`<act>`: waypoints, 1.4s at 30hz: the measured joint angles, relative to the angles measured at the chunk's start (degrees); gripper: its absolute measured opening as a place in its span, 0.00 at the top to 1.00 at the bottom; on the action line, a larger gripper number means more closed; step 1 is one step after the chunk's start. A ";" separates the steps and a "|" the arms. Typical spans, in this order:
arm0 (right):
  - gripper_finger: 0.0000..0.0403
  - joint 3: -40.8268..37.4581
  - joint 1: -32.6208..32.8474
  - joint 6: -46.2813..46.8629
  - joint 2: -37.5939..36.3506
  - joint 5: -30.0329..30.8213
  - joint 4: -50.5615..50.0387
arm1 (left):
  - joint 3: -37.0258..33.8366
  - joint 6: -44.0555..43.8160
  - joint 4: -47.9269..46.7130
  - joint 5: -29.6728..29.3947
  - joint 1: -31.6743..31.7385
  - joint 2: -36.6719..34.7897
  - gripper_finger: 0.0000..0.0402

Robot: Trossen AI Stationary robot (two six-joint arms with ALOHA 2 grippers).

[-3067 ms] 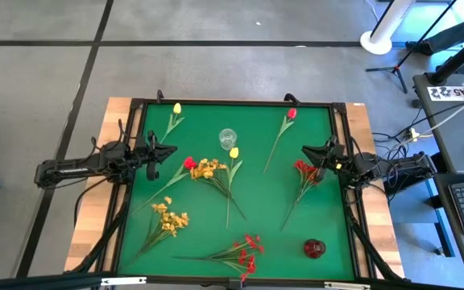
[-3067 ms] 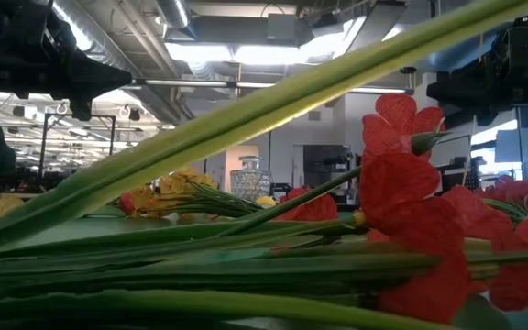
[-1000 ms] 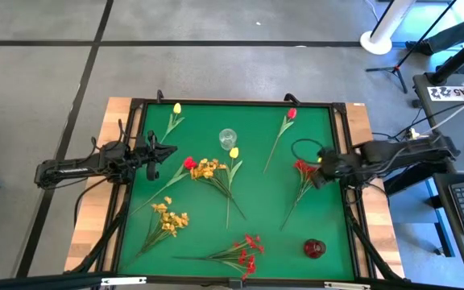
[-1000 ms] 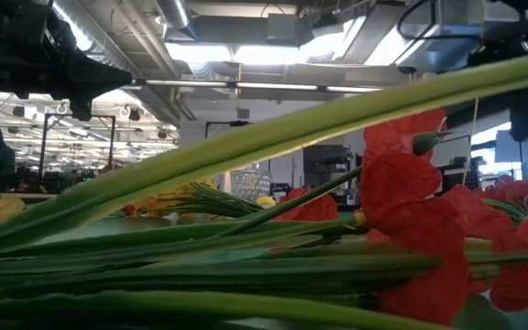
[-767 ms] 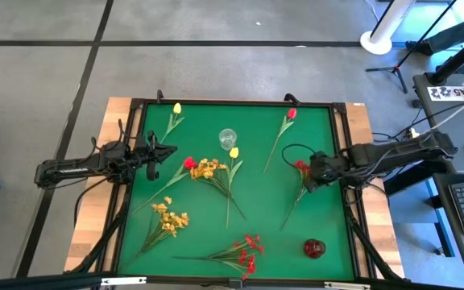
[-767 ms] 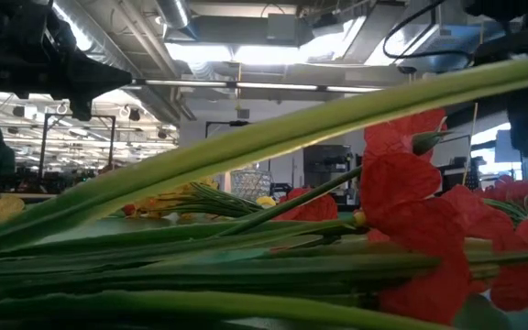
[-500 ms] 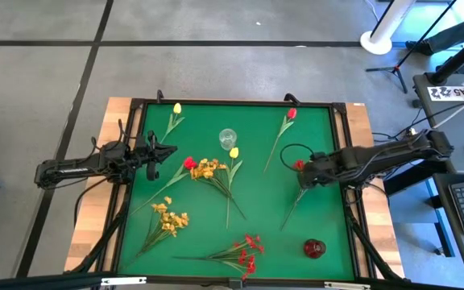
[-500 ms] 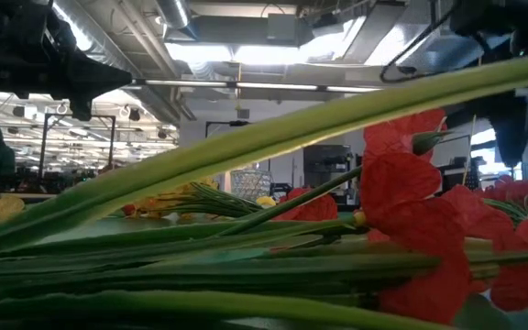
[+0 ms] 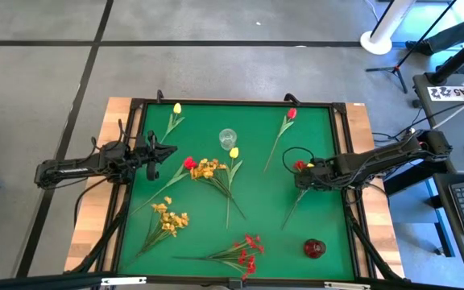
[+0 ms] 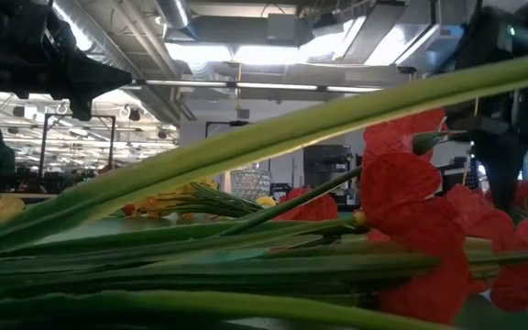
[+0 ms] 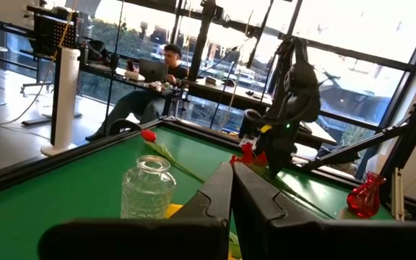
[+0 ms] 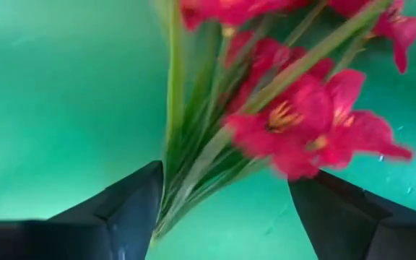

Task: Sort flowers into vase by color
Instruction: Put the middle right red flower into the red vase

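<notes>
Green mat (image 9: 264,209); red spray (image 12: 295,123) (yellow centres); clear vase (image 9: 228,138); red vase (image 9: 314,248).

Only one bit of writing is showing anywhere: in the high view a small white card (image 9: 449,91) is lying on the grey desk (image 9: 445,133), at about 2 o'clock from the green mat (image 9: 208,129), and it is carrying a row of dark digits (too small to be read with any certainty). The low view and both wrist views are showing no legible text.
</notes>
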 joint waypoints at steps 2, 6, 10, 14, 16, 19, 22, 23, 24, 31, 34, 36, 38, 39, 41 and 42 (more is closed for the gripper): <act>0.29 -1.51 0.02 0.43 0.53 1.40 0.50 | -0.01 0.00 0.00 0.01 0.01 0.00 0.99; 0.35 -3.49 0.07 0.42 0.88 3.84 1.05 | -0.01 0.02 -0.02 0.01 0.00 0.00 0.99; 0.49 -3.79 0.13 -1.70 0.36 5.12 0.34 | 0.00 0.01 0.00 -0.01 0.00 0.00 0.99; 0.68 -3.34 0.11 -6.60 0.12 6.59 0.06 | 0.00 0.01 0.00 -0.01 0.02 0.00 0.99; 0.79 -2.71 0.11 -9.71 0.01 7.85 -0.15 | -0.01 0.00 0.00 -0.01 0.02 0.00 0.99; 0.94 -0.83 -0.15 -14.60 -0.05 13.95 -0.71 | -0.01 0.00 0.00 -0.01 0.02 0.00 0.99; 0.96 2.49 0.01 -19.65 -1.74 18.06 -3.35 | 0.00 0.01 -0.02 0.01 0.01 0.00 0.99; 0.95 3.81 -0.02 -21.42 -2.35 19.63 -5.10 | 0.01 0.01 0.01 -0.01 0.01 0.00 0.99; 0.95 5.19 -0.04 -23.19 -3.04 21.46 -7.02 | 0.01 0.00 0.00 -0.01 0.02 0.00 0.99; 0.98 15.25 1.07 -37.73 -12.15 30.80 -12.21 | -0.01 0.01 0.00 -0.01 0.02 0.00 0.99; 0.99 17.06 4.96 -44.63 -17.57 35.50 -8.57 | -0.01 0.00 0.00 -0.01 0.02 0.00 0.99; 0.98 16.79 9.32 -49.96 -21.80 38.15 -4.50 | 0.00 0.00 -0.02 0.00 0.02 0.00 0.99; 0.99 15.45 14.67 -55.47 -25.54 41.06 1.69 | 0.00 0.02 0.00 -0.01 0.01 0.00 0.99; 0.99 14.21 17.40 -58.48 -27.20 42.33 4.90 | 0.00 0.00 -0.02 -0.01 0.02 -0.02 0.99; 0.99 11.33 22.68 -64.49 -29.83 43.91 12.17 | -0.01 0.00 0.00 -0.01 0.02 0.00 0.99; 0.99 9.81 25.09 -67.34 -31.06 44.28 15.56 | -0.01 0.02 0.00 -0.01 0.02 0.00 0.99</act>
